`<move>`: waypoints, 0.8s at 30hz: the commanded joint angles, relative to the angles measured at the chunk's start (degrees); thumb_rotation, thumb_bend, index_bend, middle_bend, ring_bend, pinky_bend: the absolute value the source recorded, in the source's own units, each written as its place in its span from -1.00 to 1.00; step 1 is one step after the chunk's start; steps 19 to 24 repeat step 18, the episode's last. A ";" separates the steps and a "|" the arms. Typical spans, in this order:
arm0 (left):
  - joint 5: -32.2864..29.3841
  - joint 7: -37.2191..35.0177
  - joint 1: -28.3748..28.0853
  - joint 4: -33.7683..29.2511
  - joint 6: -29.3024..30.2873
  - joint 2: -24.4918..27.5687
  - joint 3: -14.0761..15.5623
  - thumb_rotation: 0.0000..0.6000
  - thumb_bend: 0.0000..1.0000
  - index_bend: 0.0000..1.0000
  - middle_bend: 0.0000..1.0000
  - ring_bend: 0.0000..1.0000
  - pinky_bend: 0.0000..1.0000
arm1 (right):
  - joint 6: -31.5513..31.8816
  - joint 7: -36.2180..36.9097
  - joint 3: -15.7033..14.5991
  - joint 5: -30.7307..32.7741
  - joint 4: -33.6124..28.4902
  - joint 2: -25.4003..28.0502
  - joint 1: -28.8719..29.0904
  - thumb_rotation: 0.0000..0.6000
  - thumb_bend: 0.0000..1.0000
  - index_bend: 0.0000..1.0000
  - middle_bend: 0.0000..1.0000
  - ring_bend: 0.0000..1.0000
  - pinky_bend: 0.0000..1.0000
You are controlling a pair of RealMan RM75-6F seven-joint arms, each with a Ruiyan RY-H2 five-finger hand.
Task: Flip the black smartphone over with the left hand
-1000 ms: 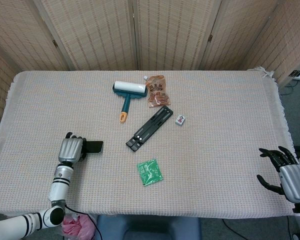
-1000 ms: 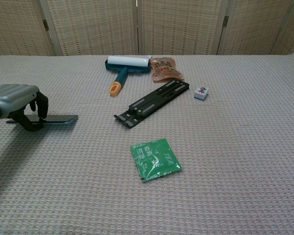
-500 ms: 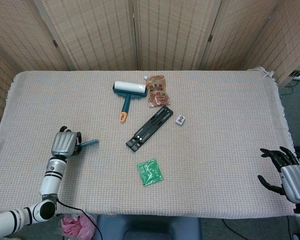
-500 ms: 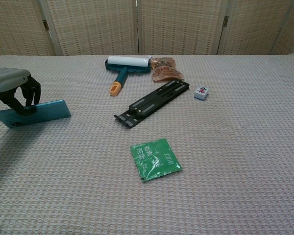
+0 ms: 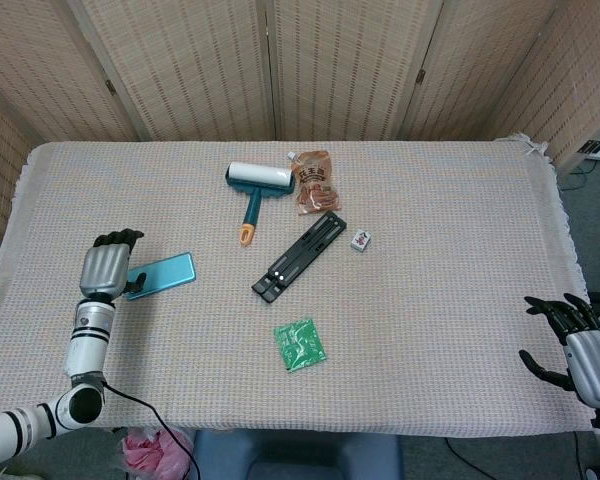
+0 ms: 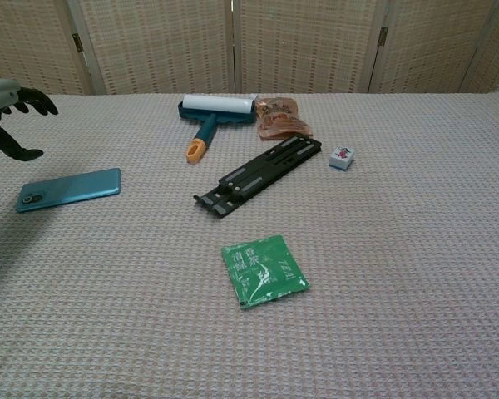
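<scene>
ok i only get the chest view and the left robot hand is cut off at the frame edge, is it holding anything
Observer: No. The head view shows the whole left robot hand, empty, fingers apart, at the left end of the smartphone.
Operator: and the right one, can't see it at all
Observer: The right robot hand is over the table's right edge, near the front, fingers spread, empty.
Operator: anything below the near edge
Observer: A pink bag, under the left arm.
</scene>
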 commanded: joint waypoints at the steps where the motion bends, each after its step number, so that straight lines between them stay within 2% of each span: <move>1: 5.23 -4.87 3.57 -3.60 5.23 2.06 0.61 1.00 -0.31 -0.61 -0.64 -0.67 -0.62 | -0.12 -0.21 0.03 0.02 -0.11 0.19 0.04 1.00 -0.63 -0.60 -0.33 -0.52 -0.72; 7: 12.49 -10.34 9.85 -9.01 12.80 5.29 3.81 1.00 -0.32 -0.61 -0.65 -0.67 -0.62 | -0.42 -1.15 0.18 -0.14 -0.71 0.78 0.33 1.00 -0.63 -0.60 -0.33 -0.52 -0.72; 17: 23.42 -15.14 20.64 -12.65 24.21 9.32 11.32 1.00 -0.32 -0.61 -0.67 -0.67 -0.62 | -1.52 -1.58 0.58 0.60 -1.02 1.01 0.88 1.00 -0.63 -0.60 -0.33 -0.52 -0.72; 24: 24.84 -15.70 21.52 -12.69 25.54 9.42 11.79 1.00 -0.32 -0.60 -0.67 -0.67 -0.62 | -1.60 -1.58 0.63 0.66 -1.03 0.95 0.94 1.00 -0.63 -0.60 -0.33 -0.52 -0.72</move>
